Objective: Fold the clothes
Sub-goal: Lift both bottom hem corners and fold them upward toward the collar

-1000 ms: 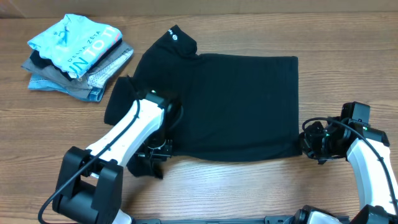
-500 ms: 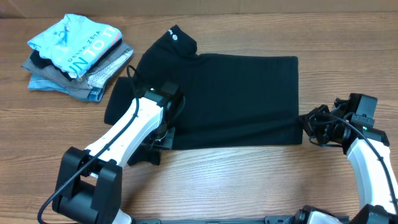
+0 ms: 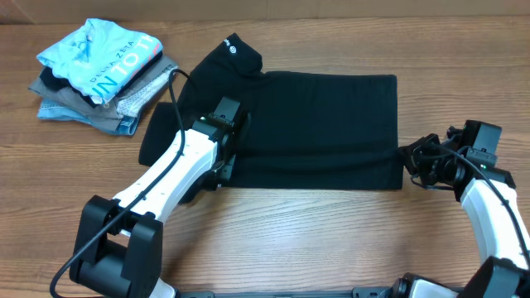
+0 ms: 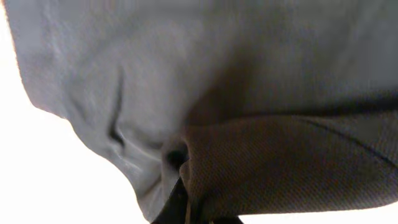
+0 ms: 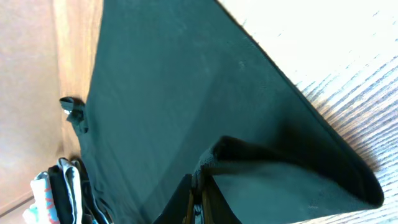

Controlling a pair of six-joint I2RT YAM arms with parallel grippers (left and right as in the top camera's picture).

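- Count: 1 plain black short-sleeved T-shirt (image 3: 315, 124) of soft fabric. 1 pile of folded garments (image 3: 91, 103) at the far-left corner, w/ a light-blue shirt with white lettering (image 3: 95, 54) on top and grey + denim-blue pieces under it; no. of layers can't be told. 2 white-and-black arms, 1 gripper each.
- T-shirt lies mid-table on the brown wooden table (image 3: 331, 248), mostly flat. Its left sleeve sits just beside the pile.
- Long axis runs left–right in the overhead view. The collar end w/ small white logo print (image 3: 231, 46) points far-left, toward the pile; the straight edge is at the right.
- Near edge is lifted and doubled over, making a band along the front between the 2 grippers.
- Left arm: base at near left, forearm reaches diagonally away and rightward over the sleeve, wrist above the tee. Left gripper (image 3: 219, 172) sits at the near-left part of the body, mostly hidden under its own arm from above.
- Left wrist view: jaws closed tight, pinching a bunched fold of the black fabric.
- Right arm: base at near right, forearm rises along the right side, wrist bent leftward. Right gripper (image 3: 410, 165) sits at the tee's near-right corner, pointing left.
- Right wrist view: jaws closed narrow on the folded-over edge; cloth hangs from the tips.
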